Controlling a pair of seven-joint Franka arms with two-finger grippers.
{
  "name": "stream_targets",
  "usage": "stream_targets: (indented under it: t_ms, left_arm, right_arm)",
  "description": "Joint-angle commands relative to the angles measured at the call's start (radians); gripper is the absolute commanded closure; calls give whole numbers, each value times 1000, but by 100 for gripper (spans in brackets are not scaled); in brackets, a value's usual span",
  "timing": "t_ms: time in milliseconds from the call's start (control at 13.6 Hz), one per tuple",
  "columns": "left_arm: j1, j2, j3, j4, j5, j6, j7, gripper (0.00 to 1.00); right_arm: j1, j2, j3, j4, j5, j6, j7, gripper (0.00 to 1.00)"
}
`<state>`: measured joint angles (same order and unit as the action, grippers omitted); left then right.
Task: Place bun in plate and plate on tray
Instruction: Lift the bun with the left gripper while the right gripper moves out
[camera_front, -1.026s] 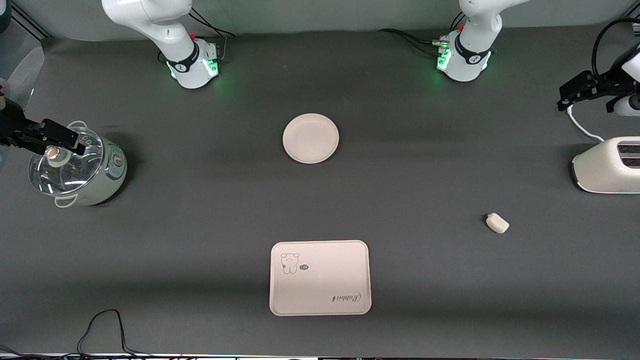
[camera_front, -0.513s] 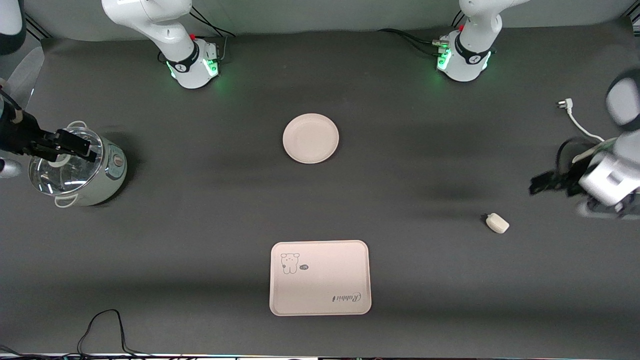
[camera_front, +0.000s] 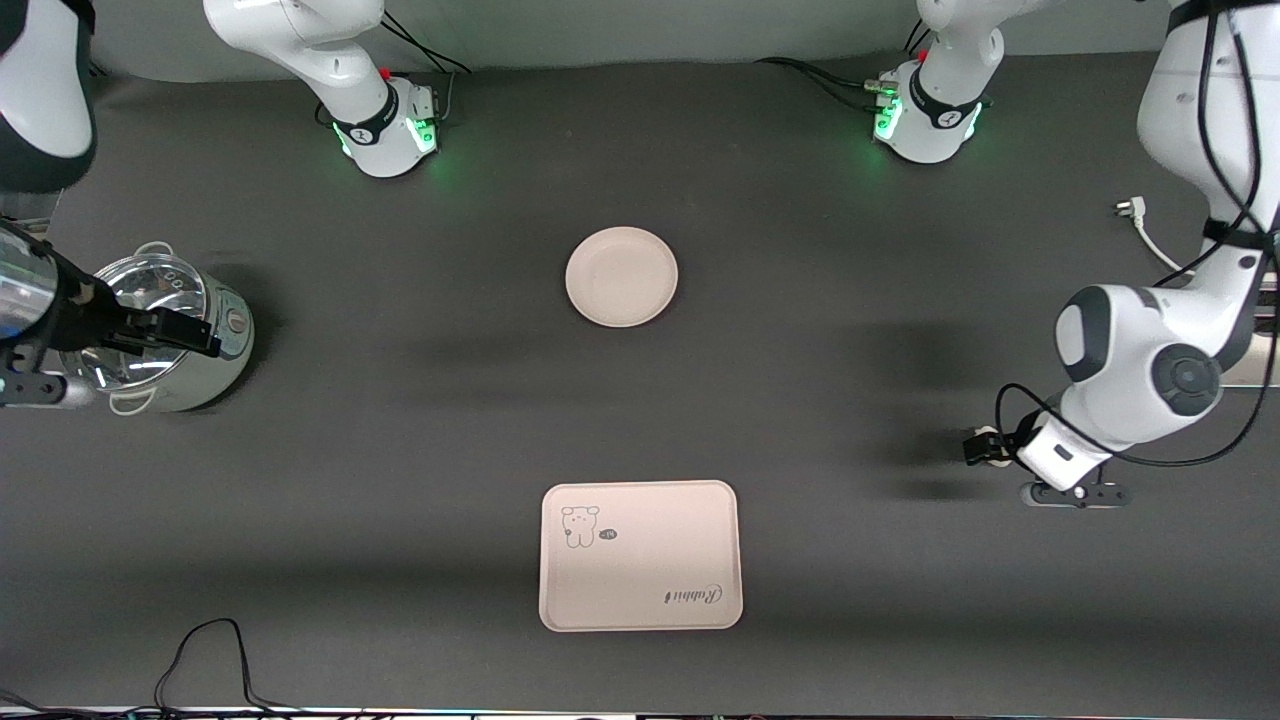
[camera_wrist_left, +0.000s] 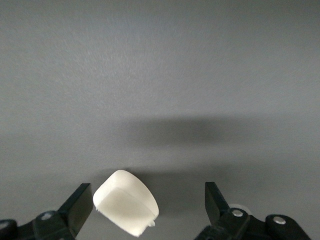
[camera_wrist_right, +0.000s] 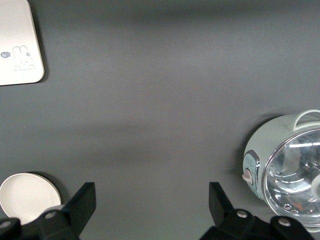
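Note:
The bun (camera_wrist_left: 126, 202), a small off-white lump, lies on the dark table between the open fingers of my left gripper (camera_wrist_left: 146, 191); neither finger touches it. In the front view my left gripper (camera_front: 985, 447) is low over the bun's spot toward the left arm's end and hides the bun. The round cream-pink plate (camera_front: 621, 276) lies empty mid-table and also shows in the right wrist view (camera_wrist_right: 27, 197). The rectangular tray (camera_front: 640, 555) lies nearer the front camera, empty, and its corner shows in the right wrist view (camera_wrist_right: 17, 45). My right gripper (camera_front: 185, 335) (camera_wrist_right: 151, 187) is open and empty, over the pot.
A pale green pot (camera_front: 225, 335) with a glass lid (camera_wrist_right: 290, 170) stands at the right arm's end. A white plug and cord (camera_front: 1135, 212) lie toward the left arm's end. A black cable (camera_front: 200, 650) loops at the front edge.
My left arm has swung from the table's end down to the bun, its open fingers now on either side of it. My right gripper has shifted slightly over the pot.

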<state>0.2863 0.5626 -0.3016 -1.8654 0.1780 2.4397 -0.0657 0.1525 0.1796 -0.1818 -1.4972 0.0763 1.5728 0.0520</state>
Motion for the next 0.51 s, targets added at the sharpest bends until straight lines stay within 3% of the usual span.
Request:
stream_targets:
  t_ms: [0,440]
  left_arm:
    - [5,-4,2,-34,67,41,-52,0]
    - [7,16,22,-66,106,76,-54,0]
  right_arm:
    - [5,9,-11,43,55,-8,11,0]
    - [4,11,-10,68,63,-19,3,0]
